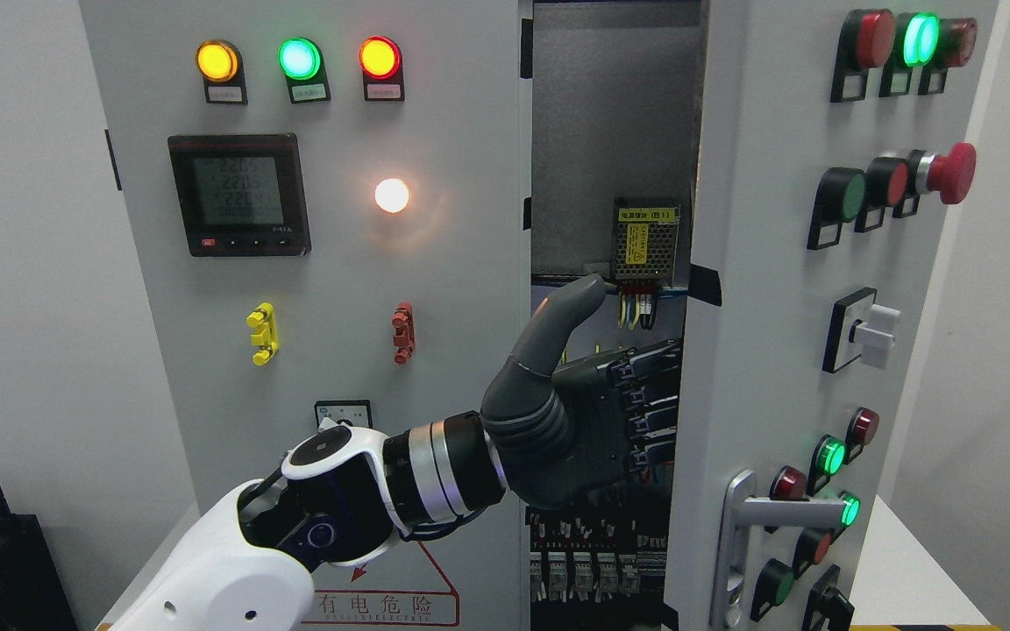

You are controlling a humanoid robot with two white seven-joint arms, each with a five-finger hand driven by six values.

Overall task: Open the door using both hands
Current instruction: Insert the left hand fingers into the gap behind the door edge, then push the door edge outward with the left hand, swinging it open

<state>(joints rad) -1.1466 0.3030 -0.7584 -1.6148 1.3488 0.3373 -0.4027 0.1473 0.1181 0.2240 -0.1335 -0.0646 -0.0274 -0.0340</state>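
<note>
The grey cabinet door (pixel 785 350) stood partly open, swung outward just right of the left hand (pixel 593 421), its inner edge touching the fingers; a silver lever handle (pixel 768 517) sat lower right.

grey door (pixel 785 289), dark grey hand (pixel 588 421), amber, green, red lamps (pixel 298 60)

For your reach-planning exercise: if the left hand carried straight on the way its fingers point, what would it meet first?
The left hand points right, fingers already behind the right door's edge. It would probably meet that door's inner face first; depth is unclear.
</note>
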